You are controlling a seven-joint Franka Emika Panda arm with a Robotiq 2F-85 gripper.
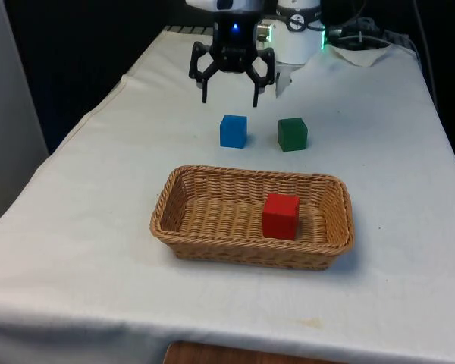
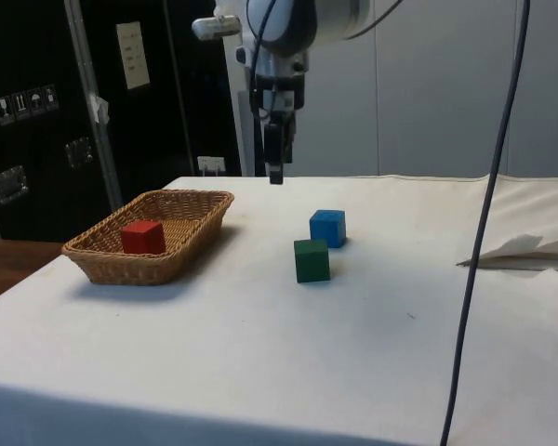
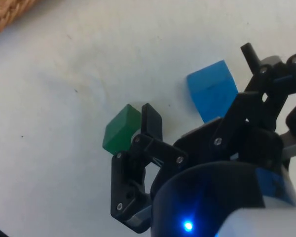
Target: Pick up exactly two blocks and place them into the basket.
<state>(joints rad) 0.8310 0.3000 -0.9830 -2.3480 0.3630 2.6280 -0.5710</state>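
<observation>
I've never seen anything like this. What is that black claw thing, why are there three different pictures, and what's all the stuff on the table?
The black claw is the end effector, the grasping part at the tip of a white robot arm. It has two fingers, which stand open and hold nothing as it hangs in the air above the table.

The three pictures show the same moment. One camera looks across the table at the robot, one looks from the table's side, and one sits on the robot's wrist, looking down past the fingers.

On the white cloth lie a wicker basket with a red block inside it, and two more blocks outside it: a blue block and a green block, side by side but apart. The end effector hovers near those two, likely to pick one up next.
</observation>
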